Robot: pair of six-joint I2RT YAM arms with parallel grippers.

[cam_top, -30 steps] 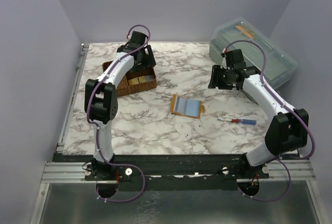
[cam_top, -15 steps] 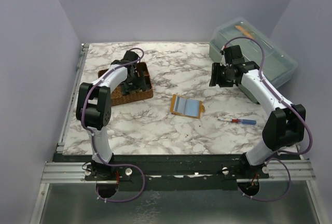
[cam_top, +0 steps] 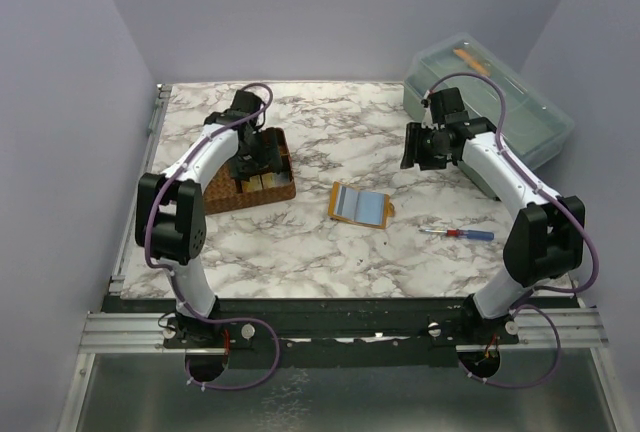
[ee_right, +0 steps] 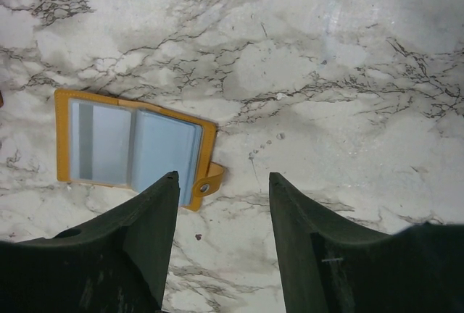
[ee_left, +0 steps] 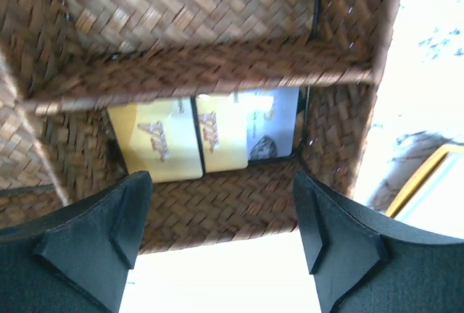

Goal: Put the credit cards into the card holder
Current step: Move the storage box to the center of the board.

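The orange-tan card holder (cam_top: 360, 204) lies open on the marble table, its pale blue sleeves up; it also shows in the right wrist view (ee_right: 134, 146). Two yellowish credit cards (ee_left: 156, 150) and a white-grey one (ee_left: 274, 126) lie in one compartment of the brown woven basket (cam_top: 283, 158). My left gripper (cam_top: 255, 165) is open and empty, hovering over that compartment (ee_left: 221, 211). My right gripper (cam_top: 420, 148) is open and empty above bare marble, to the right of the card holder (ee_right: 223, 182).
A clear plastic lidded box (cam_top: 500, 102) stands at the back right, close behind the right arm. A screwdriver with a red and blue handle (cam_top: 460, 234) lies right of the card holder. The basket's woven divider (ee_left: 217, 67) separates its compartments.
My left gripper has come from behind the basket to over its near compartment, and the basket has turned slightly. The right arm has shifted only a little.
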